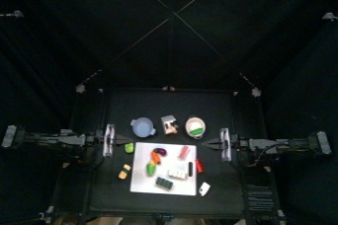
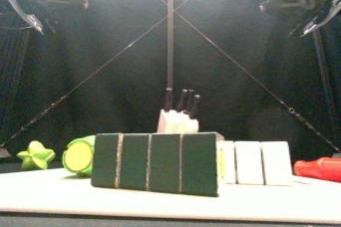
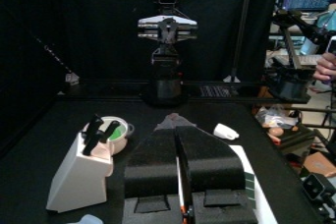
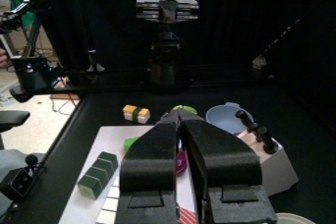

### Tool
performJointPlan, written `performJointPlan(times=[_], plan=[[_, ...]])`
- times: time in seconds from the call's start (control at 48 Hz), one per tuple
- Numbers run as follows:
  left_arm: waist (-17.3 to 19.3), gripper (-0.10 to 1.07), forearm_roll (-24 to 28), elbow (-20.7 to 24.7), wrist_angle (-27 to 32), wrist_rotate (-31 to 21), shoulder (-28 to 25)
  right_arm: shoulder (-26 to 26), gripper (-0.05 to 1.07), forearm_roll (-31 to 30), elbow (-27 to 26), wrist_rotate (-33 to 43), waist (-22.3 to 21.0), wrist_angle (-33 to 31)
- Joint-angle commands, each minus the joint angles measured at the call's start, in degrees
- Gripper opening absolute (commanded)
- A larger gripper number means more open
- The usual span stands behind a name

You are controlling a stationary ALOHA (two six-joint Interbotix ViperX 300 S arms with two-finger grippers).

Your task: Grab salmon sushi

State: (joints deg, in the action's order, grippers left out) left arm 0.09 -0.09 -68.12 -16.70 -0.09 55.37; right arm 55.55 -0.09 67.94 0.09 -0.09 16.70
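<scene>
An orange-topped piece, the salmon sushi (image 1: 158,154), lies on the black table just off the white cutting board's left side. In the front view it is out of sight. My left gripper (image 1: 111,142) hovers shut off the board's left side, and my right gripper (image 1: 223,142) hovers off its right side, jaws together and holding nothing. Both are apart from the sushi. The left wrist view shows its jaws closed (image 3: 176,130) above the table. The right wrist view shows its jaws (image 4: 183,120) over the board.
Behind the board stand a blue bowl (image 1: 142,127), a knife block (image 1: 171,123) and a green-filled bowl (image 1: 196,127). Yellow cubes (image 1: 125,172) and a green star (image 1: 129,148) lie left of the board. White rice pieces (image 2: 253,161) and a red item (image 2: 320,168) sit at the right. A person's hand (image 3: 325,67) shows beyond the curtains.
</scene>
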Motion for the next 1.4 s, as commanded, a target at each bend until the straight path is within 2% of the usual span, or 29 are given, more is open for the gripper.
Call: performJointPlan(times=[0.0,0.083,0.229,0.5,0.646,0.833,1.021,1.167,1.375], plan=[[-0.44,-0.04,0.00,-0.44,-0.88,0.09,-1.14,-2.11,0.06,-0.26,-1.67,0.26,-0.26,0.18],[-0.70,-0.03,-0.09,-1.14,-1.41,0.09,-1.14,-4.66,0.00,-1.93,-2.55,0.44,-0.26,-0.62],[-1.76,-0.03,0.00,-1.93,-3.52,0.09,-1.23,-10.81,0.00,-5.19,-5.27,0.53,-0.35,-2.90],[-2.02,-0.03,0.44,-3.08,-4.22,0.09,-2.11,-21.45,0.00,-5.89,-11.16,0.79,-0.35,-9.58],[-2.02,-0.03,0.26,-2.72,-4.13,0.00,-5.80,-23.38,0.00,-5.80,-12.66,0.79,-0.35,-12.48],[-2.29,-0.03,0.09,-1.76,-4.04,0.00,-12.39,-23.64,0.00,-5.80,-12.57,0.70,-0.44,-13.10],[-3.69,-0.01,0.00,-0.97,-3.87,-0.26,-16.35,-25.31,0.01,-6.33,-12.57,0.62,-0.62,-14.15],[-4.04,0.02,-1.85,-0.88,-3.43,-0.18,-19.16,-28.21,0.09,-6.59,-12.74,0.70,-0.79,-15.12],[-4.13,0.16,-3.78,-0.70,-2.81,-0.09,-21.36,-33.66,0.38,-6.42,-14.15,0.70,-0.88,-17.31]])
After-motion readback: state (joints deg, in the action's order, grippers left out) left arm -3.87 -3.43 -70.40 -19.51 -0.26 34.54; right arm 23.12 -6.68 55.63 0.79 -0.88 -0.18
